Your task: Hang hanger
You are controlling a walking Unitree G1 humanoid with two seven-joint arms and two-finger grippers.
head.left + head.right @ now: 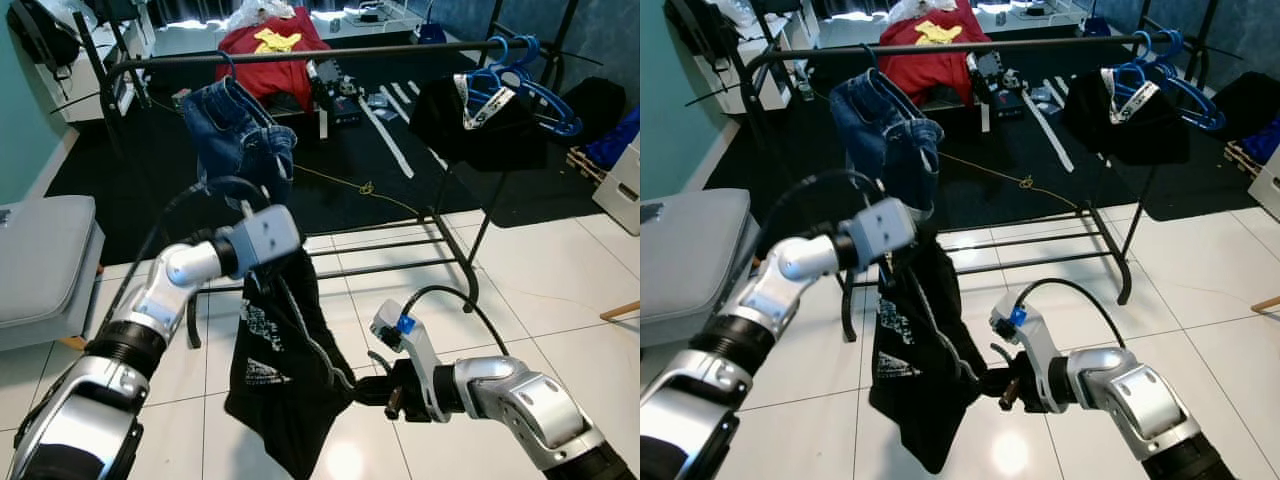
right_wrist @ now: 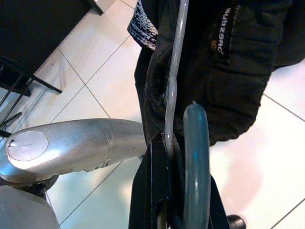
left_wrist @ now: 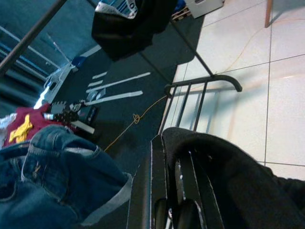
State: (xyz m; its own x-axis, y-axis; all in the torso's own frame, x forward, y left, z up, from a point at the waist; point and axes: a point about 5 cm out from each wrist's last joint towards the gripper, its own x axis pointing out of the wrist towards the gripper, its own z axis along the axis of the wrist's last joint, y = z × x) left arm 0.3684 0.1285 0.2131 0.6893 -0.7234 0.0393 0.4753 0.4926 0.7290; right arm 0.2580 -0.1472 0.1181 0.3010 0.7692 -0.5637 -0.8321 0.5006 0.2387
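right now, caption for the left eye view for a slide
Both grippers, left gripper and right gripper, hold a black garment on a hanger before the clothes rail.

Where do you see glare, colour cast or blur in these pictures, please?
Left eye view: a bright glare spot on the white floor tiles below the black garment. Left wrist view: a bluish cast, its own fingers sharp. Right wrist view: sharp on the hanger.

The right gripper (image 2: pixel 174 191) clamps a grey hanger (image 2: pixel 172 86) carrying a black garment (image 2: pixel 228 62). A silver arm (image 2: pixel 71 152) lies beside its fingers (image 2: pixel 152 191), over white tiles (image 2: pixel 86 81).
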